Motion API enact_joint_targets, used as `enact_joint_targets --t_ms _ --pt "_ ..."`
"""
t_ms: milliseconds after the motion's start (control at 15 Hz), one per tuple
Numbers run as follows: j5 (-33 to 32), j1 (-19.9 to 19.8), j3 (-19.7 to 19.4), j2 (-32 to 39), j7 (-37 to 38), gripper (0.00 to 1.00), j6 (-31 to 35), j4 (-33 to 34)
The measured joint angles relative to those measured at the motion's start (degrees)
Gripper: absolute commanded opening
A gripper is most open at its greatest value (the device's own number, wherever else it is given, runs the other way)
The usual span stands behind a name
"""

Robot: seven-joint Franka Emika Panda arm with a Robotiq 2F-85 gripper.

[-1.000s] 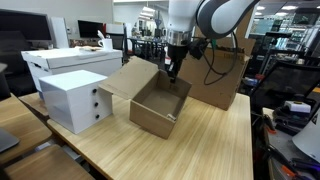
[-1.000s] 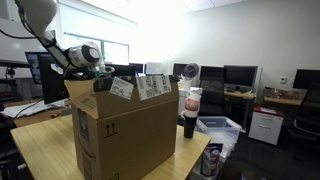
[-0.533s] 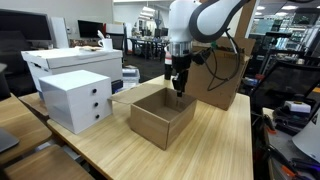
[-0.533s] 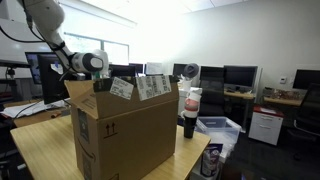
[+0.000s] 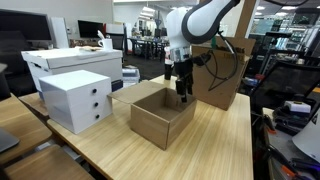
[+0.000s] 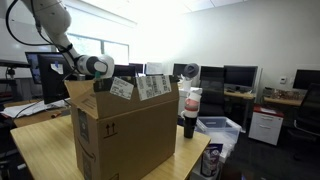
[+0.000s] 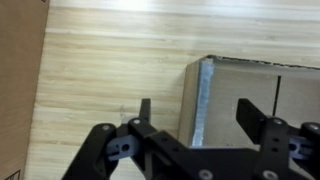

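A small open cardboard box sits on the wooden table. My gripper hangs just above the box's far right rim, fingers pointing down. In the wrist view my gripper is open, and nothing is held between the two dark fingers. The box's pale top edge runs below the gap, with bare wood to its left. In an exterior view much of the arm shows, but the fingertips are hidden behind a tall carton.
A white drawer box and a flat white box stand beside the small box. A tall cardboard carton stands just behind the gripper and fills another view's foreground. A dark bottle stands next to it.
The box's raised flap has gone down. The jaws have opened, and the gripper has shifted slightly toward the box's far rim.
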Motion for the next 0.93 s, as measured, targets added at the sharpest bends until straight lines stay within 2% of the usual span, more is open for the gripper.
enact_joint_targets --t_ms 133,200,267,400,467,933 --pt "0.2 0.0 0.0 0.3 0.0 1.0 -0.9 0.2" --pt "0.4 0.0 0.0 0.5 0.0 0.75 -1.3 0.3" --pt "0.7 0.0 0.0 0.6 0.0 0.75 -1.6 0.3" --pt "1.3 0.0 0.0 0.9 0.0 0.64 -2.1 0.6" --pt "1.6 0.0 0.0 0.9 0.0 0.47 -2.2 0.7" --pt "6.5 0.0 1.1 1.0 -2.4 0.06 -5.1 3.1"
